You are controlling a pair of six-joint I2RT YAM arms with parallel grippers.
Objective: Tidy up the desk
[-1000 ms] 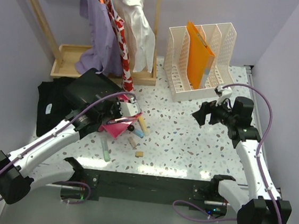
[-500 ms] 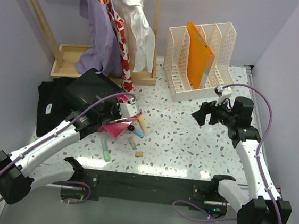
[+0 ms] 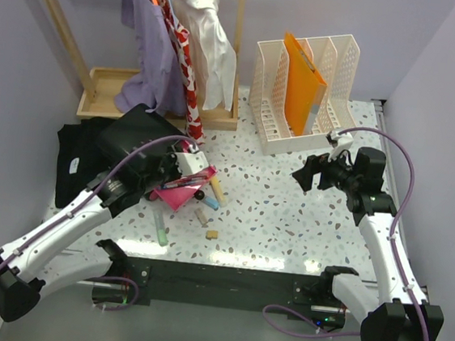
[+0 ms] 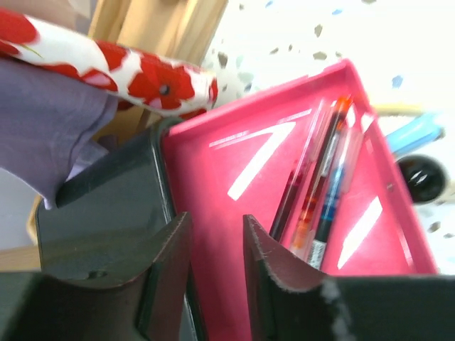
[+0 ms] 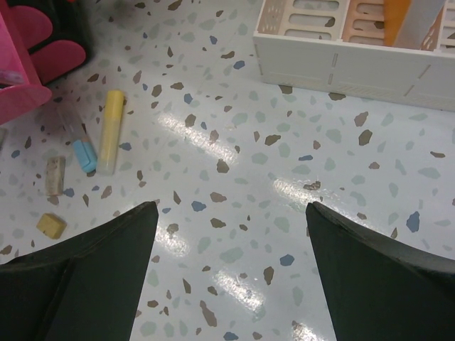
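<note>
White speckled counter (image 3: pixel 288 217) fills the space ahead of both arms. Near its left edge, the left jaws are opening, empty, just over a pink tray (image 4: pixel 220 192) holding several pens (image 4: pixel 320 192). The right jaws are spread wide, hovering over the counter near its right edge, in front of a cream file rack (image 3: pixel 301 89) at the far edge.

There is one pink tray (image 4: pixel 206 192), three pens (image 4: pixel 316 206) (maybe a fourth; blurry), two markers (image 5: pixel 110 128), two small blocks (image 5: pixel 51 225), one green stick (image 3: pixel 160 230), one file rack (image 3: pixel 268 134) and one orange folder (image 3: pixel 302 85).
</note>
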